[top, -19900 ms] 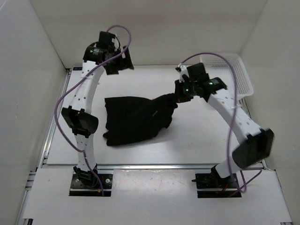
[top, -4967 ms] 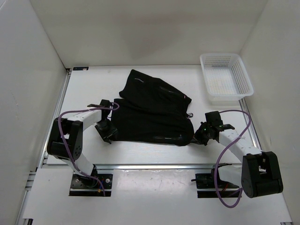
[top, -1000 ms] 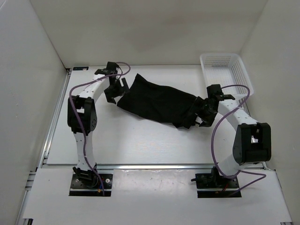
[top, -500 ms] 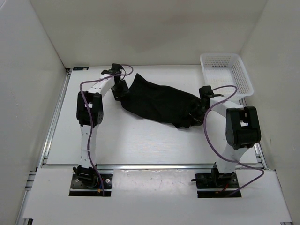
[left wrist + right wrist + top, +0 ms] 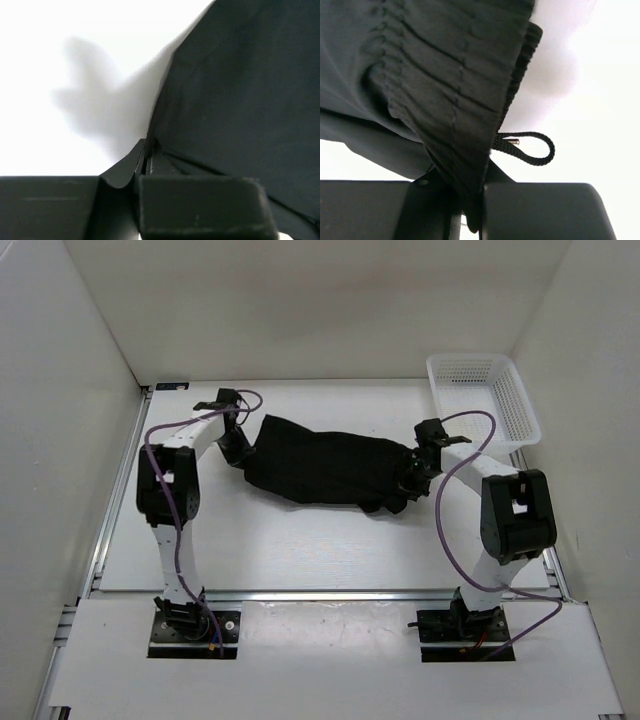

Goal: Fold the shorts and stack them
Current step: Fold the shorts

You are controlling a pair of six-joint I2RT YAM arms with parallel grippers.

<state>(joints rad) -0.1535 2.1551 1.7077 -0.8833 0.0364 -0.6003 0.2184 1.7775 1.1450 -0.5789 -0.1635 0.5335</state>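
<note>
The shorts (image 5: 325, 468) are black, thin and soft, drawn out into one long folded band lying left of the white basket (image 5: 483, 405) and slightly nearer. Their gathered waistband end points toward the basket, with a black drawstring (image 5: 530, 147) looping loose.

Black shorts (image 5: 325, 468), white basket (image 5: 483, 403)

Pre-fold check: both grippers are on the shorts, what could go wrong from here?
The left gripper pinches only a thin edge of the shorts, so it may slip out. The drawstring loops loose beside the right gripper, which bites bunched waistband; it could snag or fold in crooked.
</note>
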